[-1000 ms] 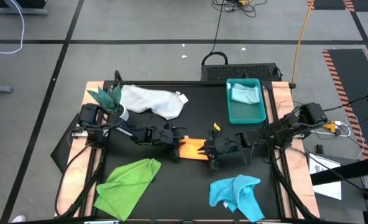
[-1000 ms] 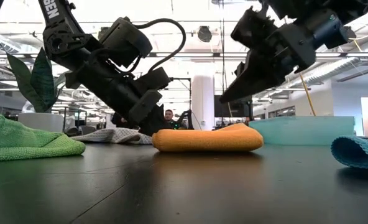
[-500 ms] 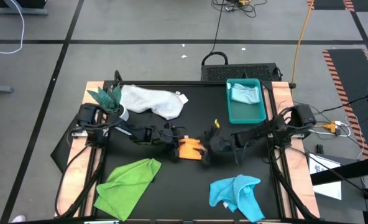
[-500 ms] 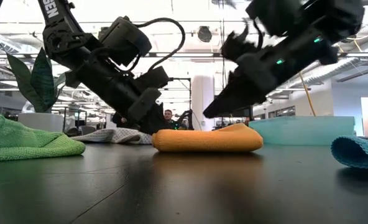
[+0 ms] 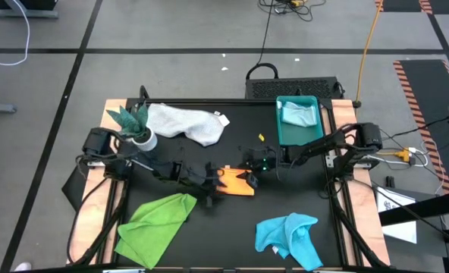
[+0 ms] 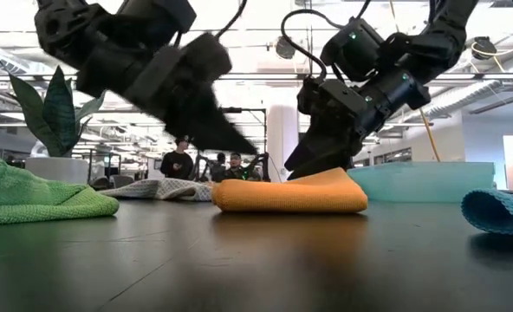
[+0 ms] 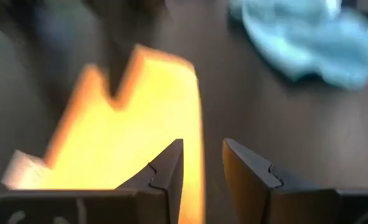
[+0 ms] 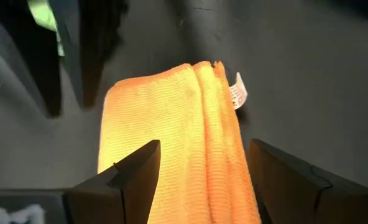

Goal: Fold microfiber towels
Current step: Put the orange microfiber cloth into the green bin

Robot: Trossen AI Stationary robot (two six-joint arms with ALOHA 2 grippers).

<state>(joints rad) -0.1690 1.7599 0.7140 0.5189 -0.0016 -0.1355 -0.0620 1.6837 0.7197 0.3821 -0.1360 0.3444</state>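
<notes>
The orange towel [image 5: 238, 186] lies folded into a thick flat pad at the table's middle, a white tag [image 8: 237, 92] at one corner. My right gripper [image 5: 249, 171] is open and low at the pad's far right side, its fingers astride the towel [image 8: 171, 124] in the right wrist view. My left gripper [image 5: 211, 184] hangs just above the pad's left end [image 6: 226, 195], its fingers [image 7: 171, 168] a little apart with nothing between them. The other towels lie loose on the table: white [image 5: 186, 123], green [image 5: 156, 220] and turquoise [image 5: 289, 236]. My right gripper comes down at a slant from the table's right, its open fingers [image 8: 134, 177] on either side of the folded orange towel's end. I cannot tell whether the tips touch the cloth. The towel lies flat on the table.
A teal tray [image 5: 300, 140] at the far right holds a folded pale blue towel [image 5: 299, 114]. A small plant in a white pot [image 5: 137, 129] stands at the far left. Bare black tabletop lies between the green and turquoise towels near the front edge.
My right gripper has swung down and toward the far edge, onto the far right side of the orange towel. My left gripper has risen off the towel's left end and shifted toward the near edge. The orange towel has stayed folded in place.
</notes>
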